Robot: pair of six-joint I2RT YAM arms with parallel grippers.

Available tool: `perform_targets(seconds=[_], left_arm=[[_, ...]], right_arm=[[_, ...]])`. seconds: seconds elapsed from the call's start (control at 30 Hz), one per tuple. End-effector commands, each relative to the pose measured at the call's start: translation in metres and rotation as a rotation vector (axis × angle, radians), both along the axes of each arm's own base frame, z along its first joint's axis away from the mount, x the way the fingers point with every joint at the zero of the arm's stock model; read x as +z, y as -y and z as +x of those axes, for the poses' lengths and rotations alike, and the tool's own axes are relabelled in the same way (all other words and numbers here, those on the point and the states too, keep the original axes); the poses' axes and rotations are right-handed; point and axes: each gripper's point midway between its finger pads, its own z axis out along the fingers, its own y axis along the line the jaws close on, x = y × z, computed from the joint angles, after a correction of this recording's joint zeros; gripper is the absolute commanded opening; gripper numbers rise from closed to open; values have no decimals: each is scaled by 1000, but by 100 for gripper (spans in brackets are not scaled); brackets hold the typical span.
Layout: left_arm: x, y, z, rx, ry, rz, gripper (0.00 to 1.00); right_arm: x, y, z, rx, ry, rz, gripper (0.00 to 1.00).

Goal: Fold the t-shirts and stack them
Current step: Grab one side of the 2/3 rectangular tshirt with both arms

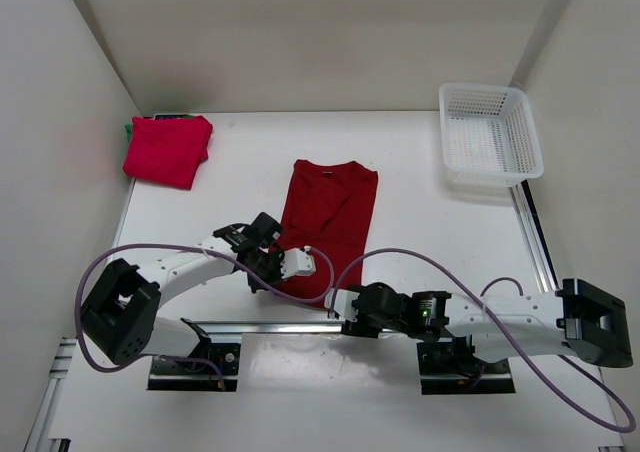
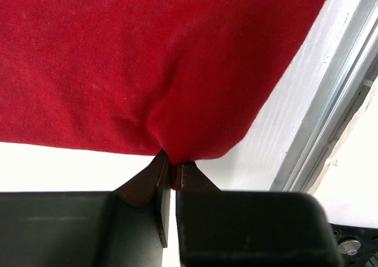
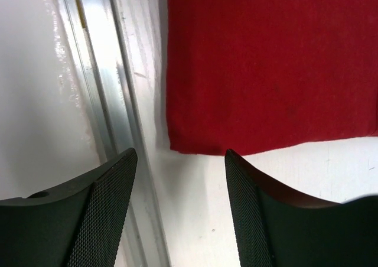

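Red shirt (image 1: 328, 210) lies on the table (image 1: 420, 167), sleeves tucked in. Left gripper (image 2: 172, 166) pinches its near hem; right gripper (image 3: 180, 158) gapes beside the other near corner. Folded shirt (image 1: 167, 150) sits far left.

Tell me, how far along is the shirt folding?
Done: a folded bright red cotton shirt lies at the far left corner, green cloth peeking from under it. In hand: the dark red shirt, narrowed lengthwise; left jaws shut on its near hem, right jaws open near it. Left: fold it, stack it.
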Motion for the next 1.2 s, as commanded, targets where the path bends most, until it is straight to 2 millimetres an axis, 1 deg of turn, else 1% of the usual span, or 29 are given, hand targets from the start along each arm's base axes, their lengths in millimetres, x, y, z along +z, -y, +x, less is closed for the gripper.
perform_targets(seconds=[0.0,0.03,0.07,0.13,0.2,0.23,0.3,0.37,0.5,0.53,0.57,0.6,0.63,0.67,0.73,0.8,0.83,0.97,1.03,1.07,1.13,1.17], left_arm=[[11,9,4,4,-1,-53,2],[12,10,7,11,2,-57,3],[13,11,7,7,2,-61,2],[12,11,4,-2,-5,-56,3],[11,12,3,9,-7,-57,3],[14,14,7,12,2,-65,3],[11,13,4,11,-8,-62,3],[14,15,7,12,-1,-63,3],[14,14,9,19,0,-64,3],[12,13,7,21,2,-60,3],[14,16,9,16,6,-69,3],[13,15,7,15,1,-63,3],[11,12,5,24,-8,-57,3],[11,13,6,22,-5,-64,2],[12,14,6,20,0,-69,3],[12,13,8,23,10,-62,3],[11,11,7,23,6,-62,3],[11,9,9,34,10,-56,2],[13,12,9,28,12,-69,3],[13,11,9,37,9,-67,3],[14,11,11,29,19,-71,3],[12,11,9,36,9,-67,3]], right_arm=[[-5,-6,1,42,26,9,66],[-8,-4,5,36,39,7,65],[-9,-6,8,31,46,7,64],[-11,-4,16,-2,25,-3,60],[-15,-4,21,-13,27,-28,58],[-11,-10,22,-8,45,-3,57],[-10,-13,23,-4,69,7,58],[-7,-16,27,-22,68,18,57],[-3,-16,33,-28,113,14,57],[-1,-14,36,-35,127,4,57],[2,-16,37,-32,134,6,56],[10,-20,38,-29,151,24,57],[15,-19,41,-38,165,36,56],[19,-23,39,-25,158,48,56],[36,-31,38,-10,171,100,57],[38,-35,36,11,164,100,56],[43,-39,37,16,174,108,56],[37,-39,40,26,166,97,57],[36,-42,40,25,157,102,57],[31,-38,44,19,162,87,57],[32,-39,46,22,162,92,58],[32,-40,44,29,159,93,57]])
